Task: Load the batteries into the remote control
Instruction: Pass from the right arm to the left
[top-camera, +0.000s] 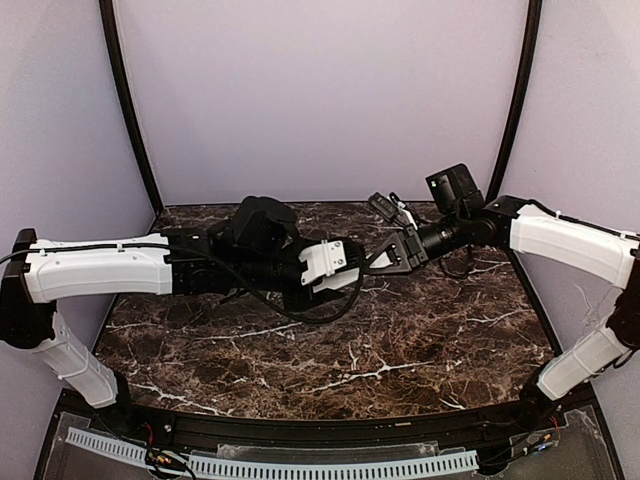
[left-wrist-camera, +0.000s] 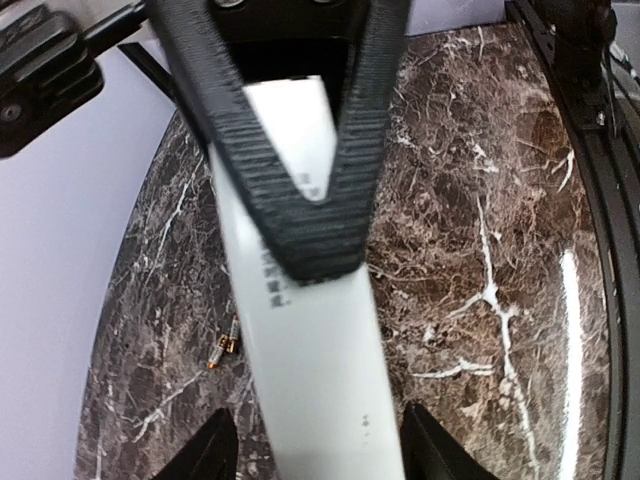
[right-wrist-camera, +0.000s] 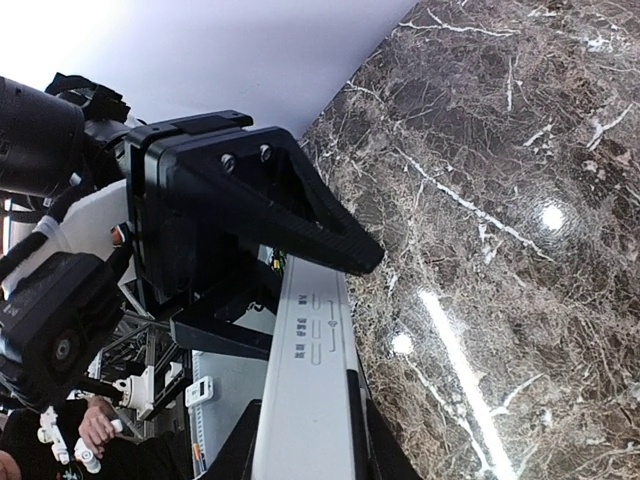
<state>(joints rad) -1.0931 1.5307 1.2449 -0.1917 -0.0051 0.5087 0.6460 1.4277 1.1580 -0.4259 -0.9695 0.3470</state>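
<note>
Your left arm (top-camera: 100, 270) reaches in from the left side of the dark marble table (top-camera: 300, 355) and ends near mid-table. There the left gripper (left-wrist-camera: 315, 250) is clamped on the remote control (left-wrist-camera: 318, 395), its two ribbed black fingers (left-wrist-camera: 235, 150) one on each side of the white bar, which is held in the air above the marble. In the left wrist view the bar runs away from that grip toward the top of the frame, its white face bearing faint printed marks.

On the tabletop just left of the bar in the same view lie two small orange-tipped batteries (left-wrist-camera: 224, 345), close together and too small to read further.

The remote control's other end sits between the dark fingers of the right gripper (right-wrist-camera: 308, 400) — one finger along each long edge. You cannot tell from either wrist view whether those fingers press the bar or only flank it.

From there your right arm (top-camera: 570, 245) stretches back to the right side of the table, so both grippers meet at the bar, slightly right of centre.
</note>
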